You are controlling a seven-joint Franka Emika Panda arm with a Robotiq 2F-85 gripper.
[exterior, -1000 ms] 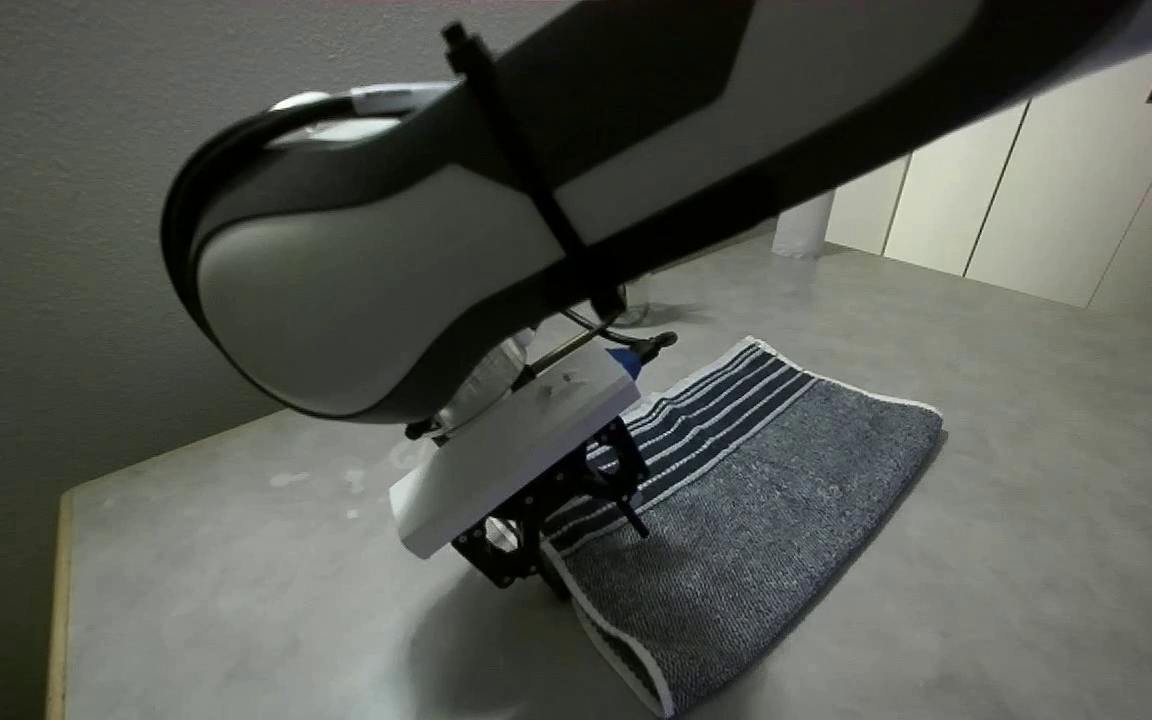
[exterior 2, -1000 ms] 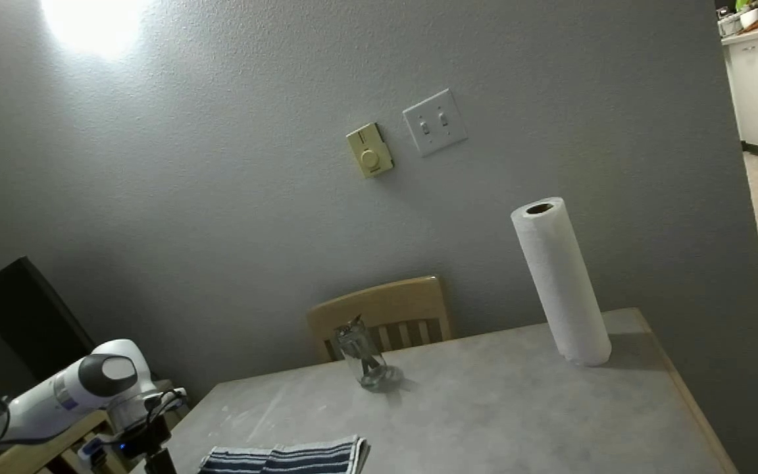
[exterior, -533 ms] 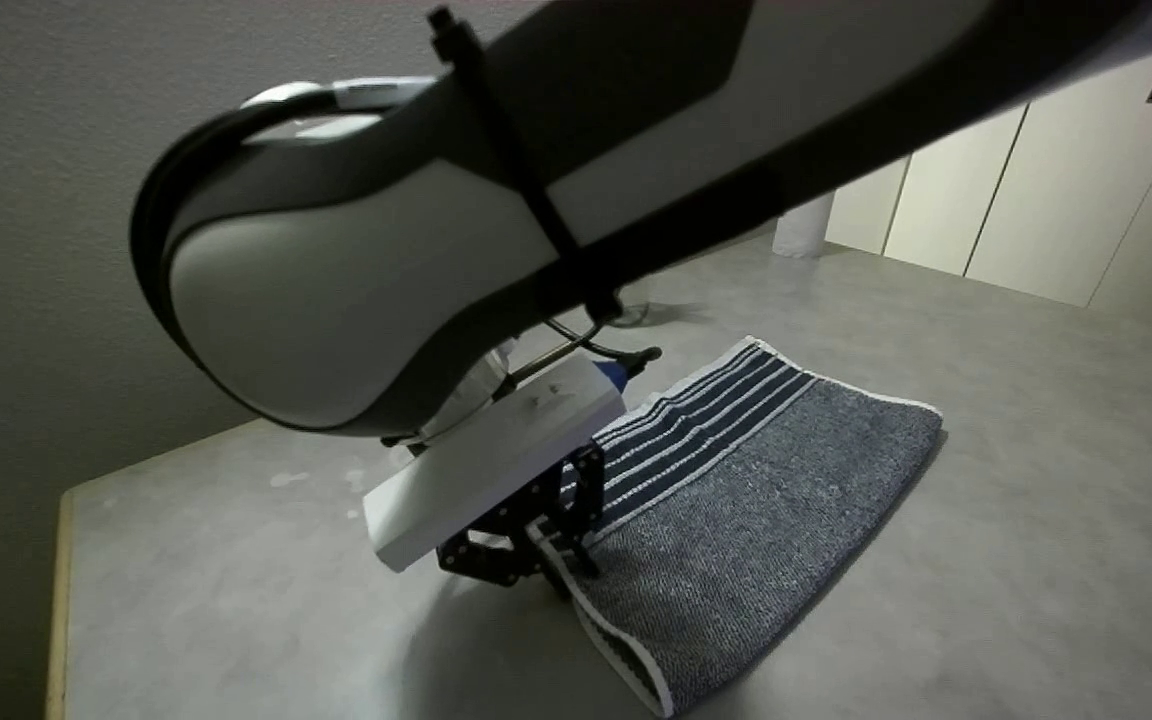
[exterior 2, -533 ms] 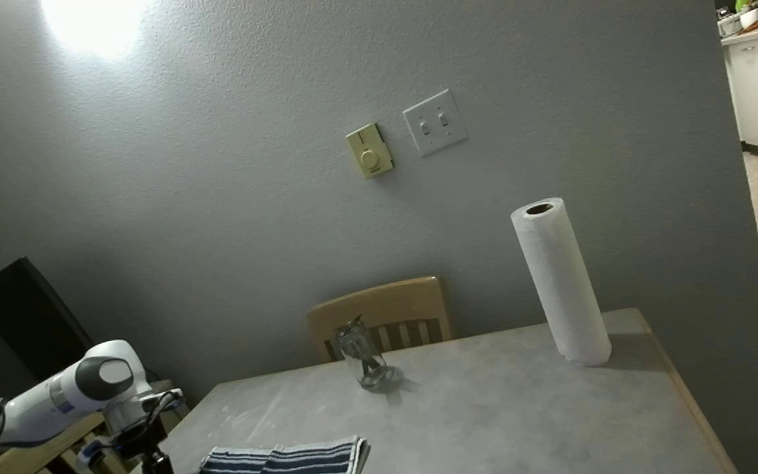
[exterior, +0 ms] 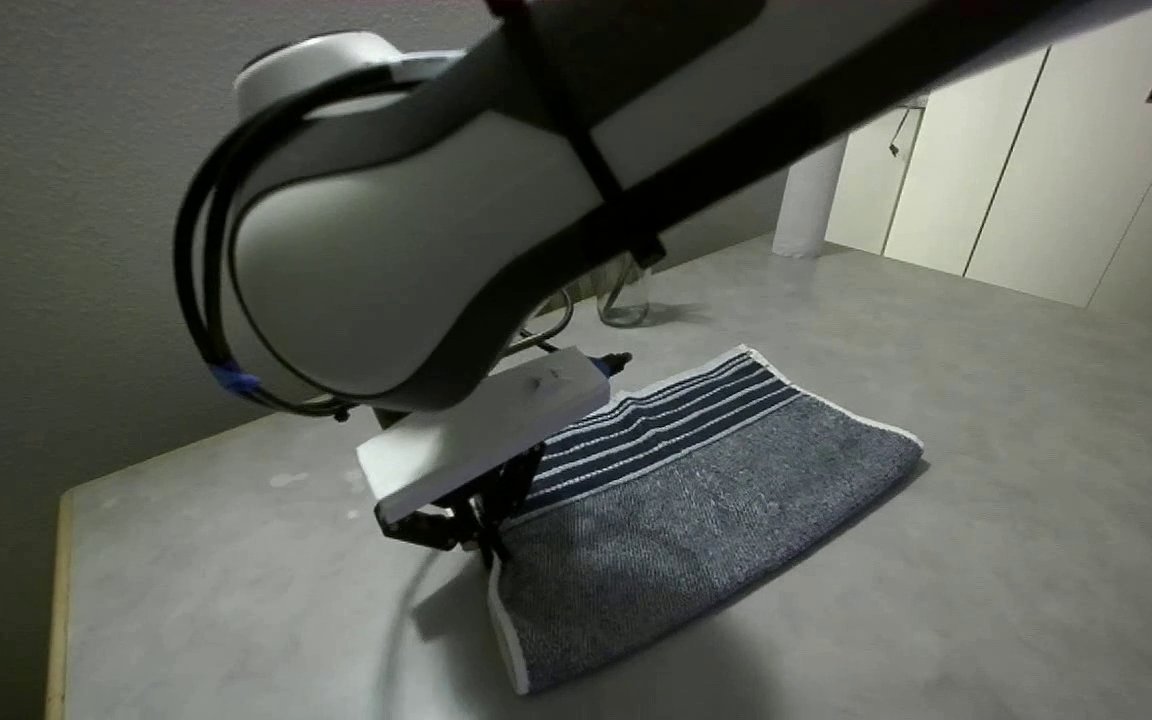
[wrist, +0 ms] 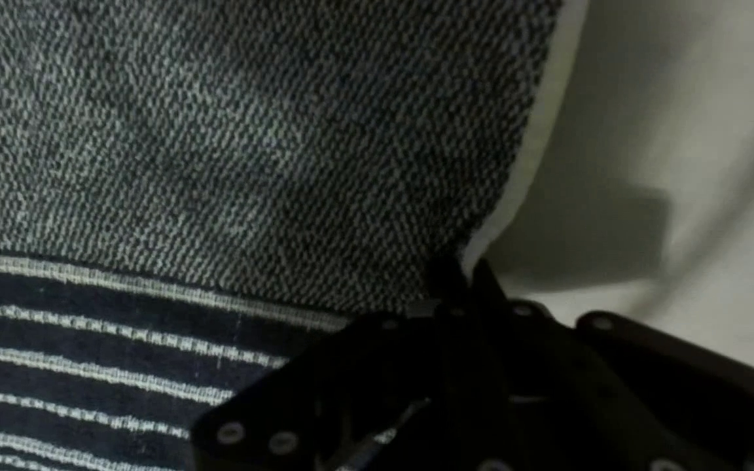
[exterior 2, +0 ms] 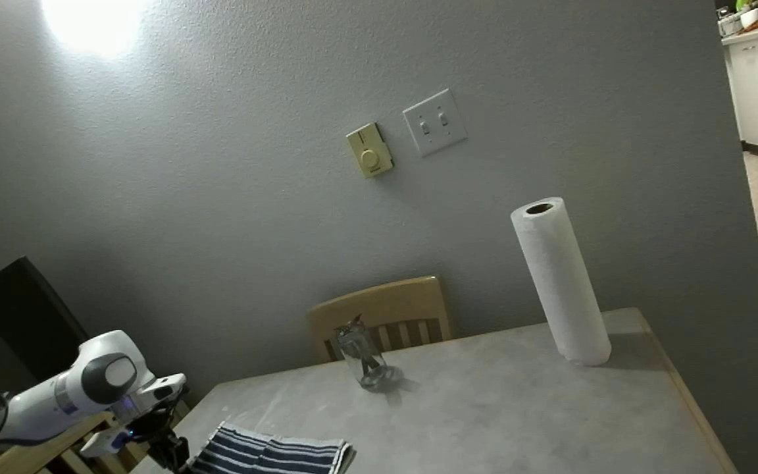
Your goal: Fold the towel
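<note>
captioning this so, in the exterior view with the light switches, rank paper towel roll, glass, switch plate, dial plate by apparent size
Largest to smallest:
paper towel roll
switch plate and glass, too alike to rank
dial plate

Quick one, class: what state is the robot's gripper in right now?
Gripper: closed, holding the towel by its pale-edged side.

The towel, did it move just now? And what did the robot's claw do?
Yes! The towel slid to the left in both exterior views, and its end by the gripper clearly shifted. A second ago the jaws stood apart at the towel's pale edge; now they have shut on it. The paper roll and the glass jar stayed where they were.
</note>
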